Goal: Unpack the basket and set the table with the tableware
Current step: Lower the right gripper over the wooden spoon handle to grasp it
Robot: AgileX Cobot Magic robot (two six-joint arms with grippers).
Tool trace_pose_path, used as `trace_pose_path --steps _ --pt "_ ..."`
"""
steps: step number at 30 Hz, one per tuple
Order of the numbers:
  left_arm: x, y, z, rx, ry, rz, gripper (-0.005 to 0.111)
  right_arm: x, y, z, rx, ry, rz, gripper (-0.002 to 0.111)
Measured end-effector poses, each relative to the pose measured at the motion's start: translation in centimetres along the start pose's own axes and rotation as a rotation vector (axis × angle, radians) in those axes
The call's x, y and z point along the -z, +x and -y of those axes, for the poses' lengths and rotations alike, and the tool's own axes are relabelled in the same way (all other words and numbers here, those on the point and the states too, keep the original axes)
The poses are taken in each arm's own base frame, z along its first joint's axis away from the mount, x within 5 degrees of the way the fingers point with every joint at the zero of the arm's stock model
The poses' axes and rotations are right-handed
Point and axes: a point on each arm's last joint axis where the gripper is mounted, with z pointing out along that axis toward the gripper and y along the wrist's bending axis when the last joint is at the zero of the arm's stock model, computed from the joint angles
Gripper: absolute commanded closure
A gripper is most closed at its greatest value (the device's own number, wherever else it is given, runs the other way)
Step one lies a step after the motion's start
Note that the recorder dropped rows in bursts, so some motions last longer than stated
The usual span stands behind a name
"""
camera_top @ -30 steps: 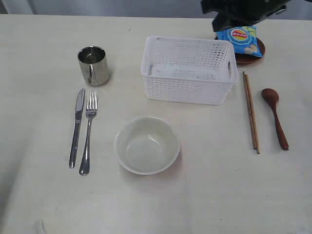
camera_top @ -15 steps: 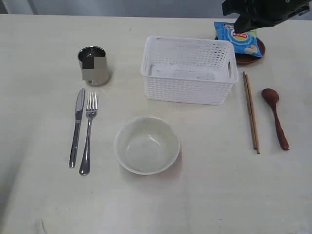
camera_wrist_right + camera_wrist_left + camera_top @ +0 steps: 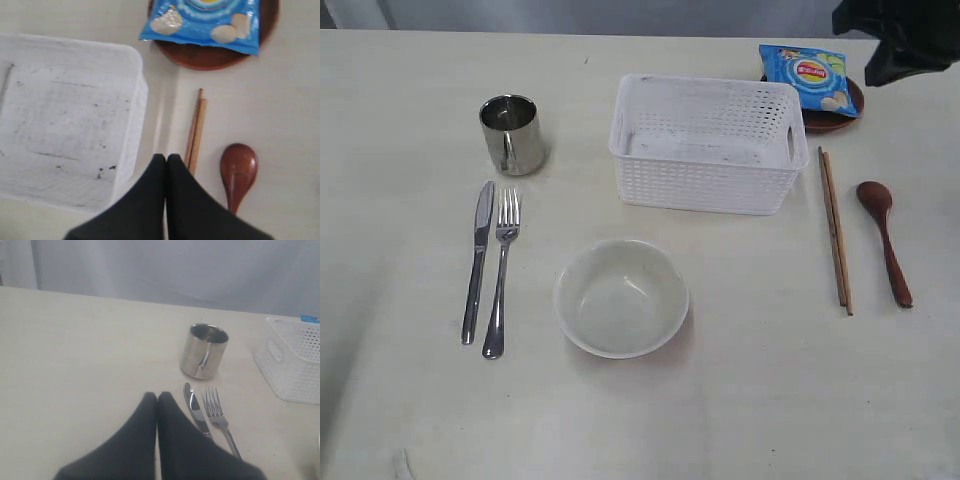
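I'm seeing L end effector point(image 3: 157, 395) & R end effector point(image 3: 166, 157) both pinched shut, empty, basket point(image 3: 704, 190) bare, so I'm planning a high, quick move clear of chip bag point(image 3: 807, 78).

Empty white perforated plastic basket point(image 3: 705, 186), upright at far centre of the pale cream tabletop point(image 3: 770, 400). Left: upright steel cup point(image 3: 512, 134); nearer, steel knife point(image 3: 477, 262) and steel fork point(image 3: 500, 280) lying parallel. Front centre: pale round bowl point(image 3: 621, 297), upright, empty. Right: wooden chopstick pair point(image 3: 834, 228) beside reddish-brown spoon point(image 3: 885, 240); dark brown round plate point(image 3: 828, 124) behind them.
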Motion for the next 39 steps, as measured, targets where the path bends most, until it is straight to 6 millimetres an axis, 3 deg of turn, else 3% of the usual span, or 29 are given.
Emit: trace_pose_path --steps 4,12,19,33,39 --pt "0.0 0.0 0.0 0.0 0.0 0.0 0.107 -0.7 0.9 1.2 -0.06 0.022 -0.024 0.108" --pt "0.0 0.0 0.0 0.0 0.0 0.0 0.107 -2.5 3.2 1.4 -0.105 0.011 -0.074 0.108" --pt "0.0 0.0 0.0 0.0 0.0 0.0 0.107 -5.1 8.8 1.9 -0.117 0.026 -0.296 0.108" --pt "0.0 0.0 0.0 0.0 0.0 0.0 0.107 -5.5 7.8 3.3 -0.041 0.159 -0.168 0.108" --pt "0.0 0.0 0.0 0.0 0.0 0.0 0.107 -7.7 7.5 3.6 -0.045 0.162 -0.222 0.107"
